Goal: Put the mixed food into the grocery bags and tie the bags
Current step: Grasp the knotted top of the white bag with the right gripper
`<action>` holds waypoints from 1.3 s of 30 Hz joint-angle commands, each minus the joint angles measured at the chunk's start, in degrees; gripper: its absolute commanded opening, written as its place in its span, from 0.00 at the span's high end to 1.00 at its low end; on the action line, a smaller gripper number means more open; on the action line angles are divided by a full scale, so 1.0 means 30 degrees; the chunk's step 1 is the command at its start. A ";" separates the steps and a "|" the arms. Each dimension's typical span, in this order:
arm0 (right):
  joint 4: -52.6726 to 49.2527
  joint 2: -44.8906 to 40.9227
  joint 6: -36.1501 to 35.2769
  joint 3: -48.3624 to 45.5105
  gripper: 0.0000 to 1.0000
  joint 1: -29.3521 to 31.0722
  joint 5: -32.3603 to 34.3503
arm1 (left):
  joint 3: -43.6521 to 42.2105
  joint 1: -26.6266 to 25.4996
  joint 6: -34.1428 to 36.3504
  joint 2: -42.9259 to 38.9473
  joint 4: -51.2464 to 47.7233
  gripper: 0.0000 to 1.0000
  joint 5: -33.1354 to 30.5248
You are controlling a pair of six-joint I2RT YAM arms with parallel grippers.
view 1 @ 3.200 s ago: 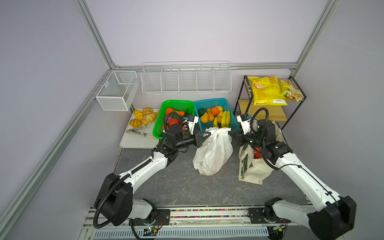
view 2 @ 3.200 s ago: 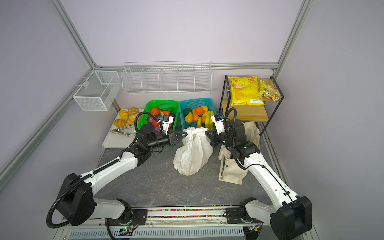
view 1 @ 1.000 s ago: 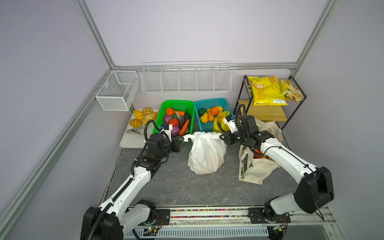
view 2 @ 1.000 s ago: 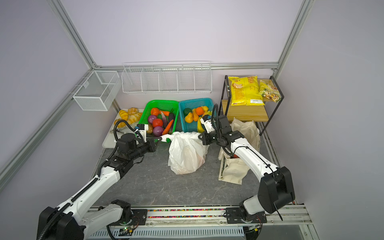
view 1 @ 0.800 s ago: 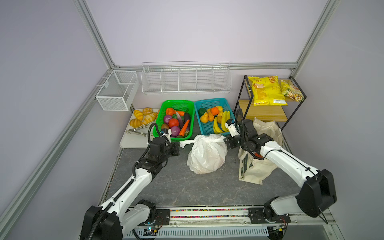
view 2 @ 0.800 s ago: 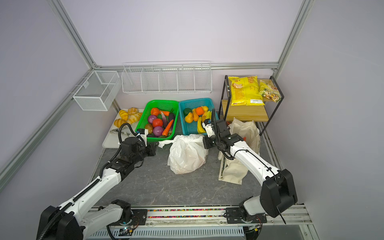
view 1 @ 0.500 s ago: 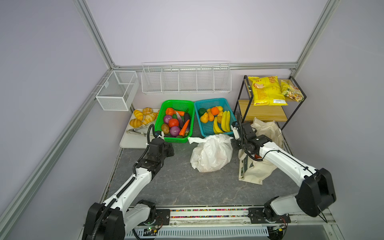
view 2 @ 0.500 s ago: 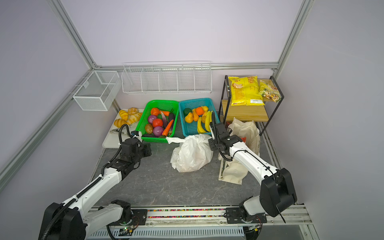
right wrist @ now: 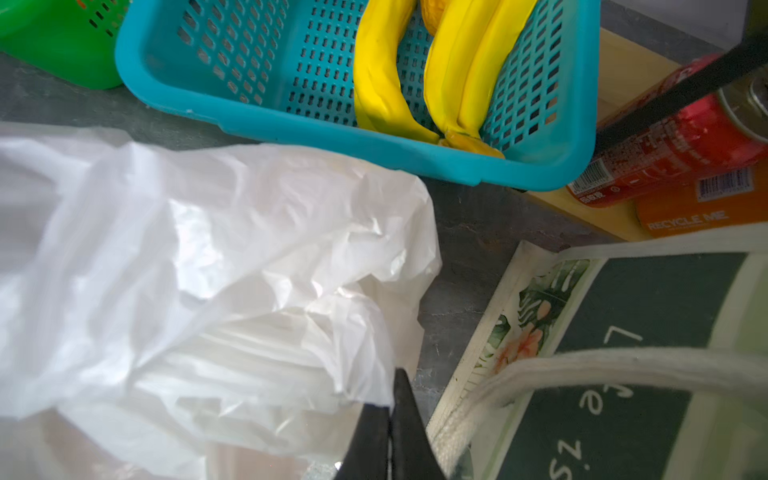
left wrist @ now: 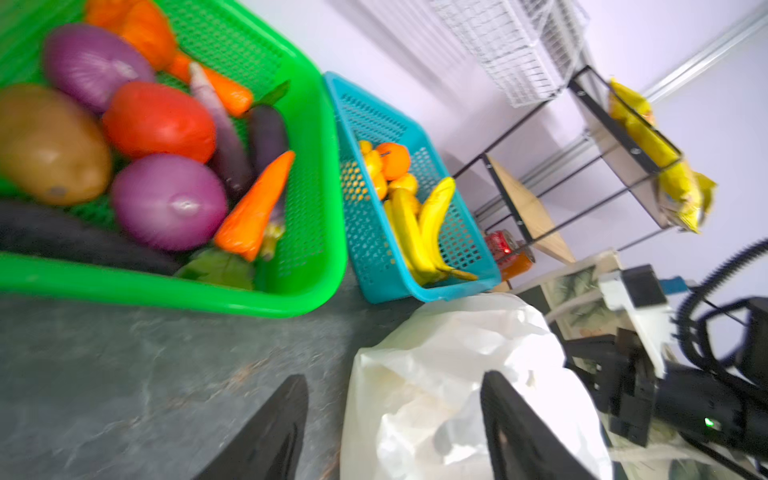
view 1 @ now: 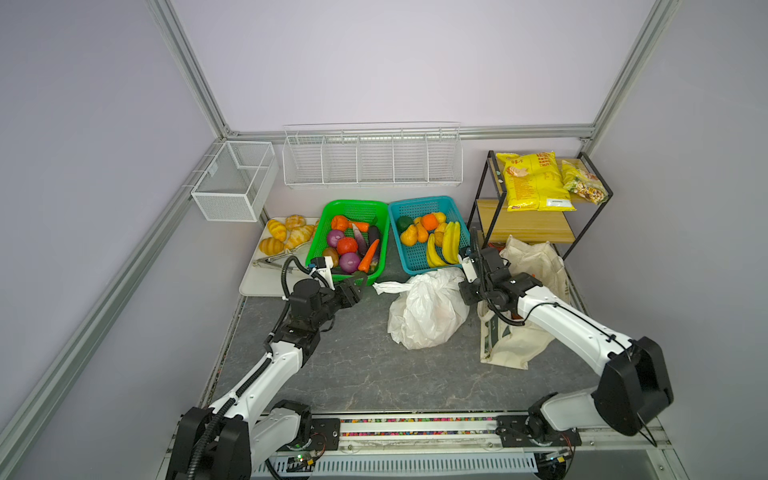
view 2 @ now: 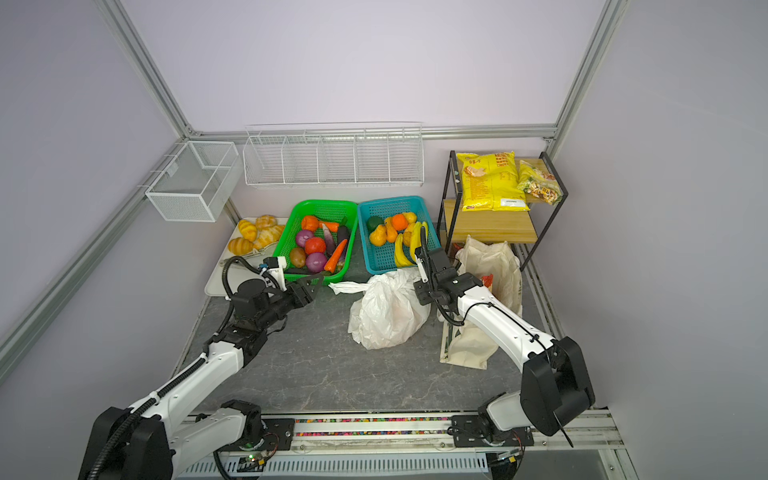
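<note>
**Nearly packed, nothing tied yet**

Well, the white plastic bag (view 1: 424, 311) sits bulging mid-table, just on the near side of the teal basket (view 1: 419, 200), with one handle (view 1: 388, 287) trailing loose to the left. The left gripper (view 1: 356, 284) gapes wide just short of that handle, holding nothing. The right gripper (right wrist: 390, 409) looks pinched tight on the bag's right edge. Further right, the canvas tote (view 1: 515, 345) slumps open with something red inside. I'd say the filling is mostly done and both ties are left to do.

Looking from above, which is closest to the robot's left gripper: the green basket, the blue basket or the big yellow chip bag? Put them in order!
1. Green basket: nearest, its front edge sits just beyond the open jaws of the left gripper.
2. Blue basket: next, to the right of the green one.
3. Yellow chip bag: farthest, at the back right.
</note>
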 commanded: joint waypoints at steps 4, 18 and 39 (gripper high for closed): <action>0.0270 -0.0293 -0.0456 0.0377 0.93 0.0421 -0.0233 | 0.2071 -0.1825 -0.1150 0.3153 0.1746 0.20 0.2398; -0.1213 -0.0021 -0.1075 0.1277 0.93 0.0349 0.3300 | 0.1426 -0.1860 -0.0043 0.3473 -0.1118 1.00 0.0879; 0.1623 -0.2106 -0.5178 0.1829 0.34 0.3010 -0.2981 | -0.0505 0.1034 0.1223 0.0386 -0.2240 0.41 0.2374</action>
